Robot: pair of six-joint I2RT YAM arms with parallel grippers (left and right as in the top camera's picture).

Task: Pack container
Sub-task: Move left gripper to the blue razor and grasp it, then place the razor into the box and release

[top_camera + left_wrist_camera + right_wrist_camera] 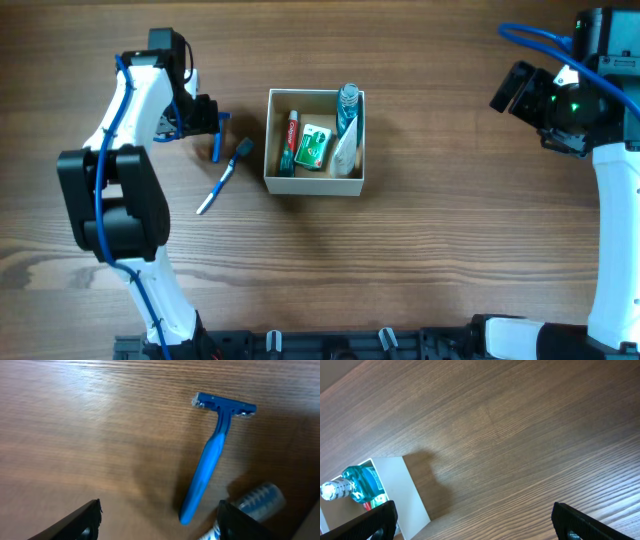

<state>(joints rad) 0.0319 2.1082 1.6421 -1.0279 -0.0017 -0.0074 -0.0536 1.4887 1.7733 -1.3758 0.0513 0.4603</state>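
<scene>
The container (312, 184), a white-walled cardboard box, stands mid-table and holds a red toothpaste tube (290, 140), a green box (316, 146), a blue bottle (346, 105) and a white tube (345, 150). A blue razor (217, 145) lies left of it, seen close in the left wrist view (207, 465). A toothbrush (222, 182) lies beside the razor; its bristle head (260, 497) shows by my finger. My left gripper (205, 118) is open and empty over the razor's handle end (160, 527). My right gripper (520, 90) is open and empty, far right of the container (475, 522).
In the right wrist view the container's white wall (407, 490) and the blue bottle (357, 482) show at lower left, with bare wooden table (520, 435) beyond. The arm bases stand along the table's front edge.
</scene>
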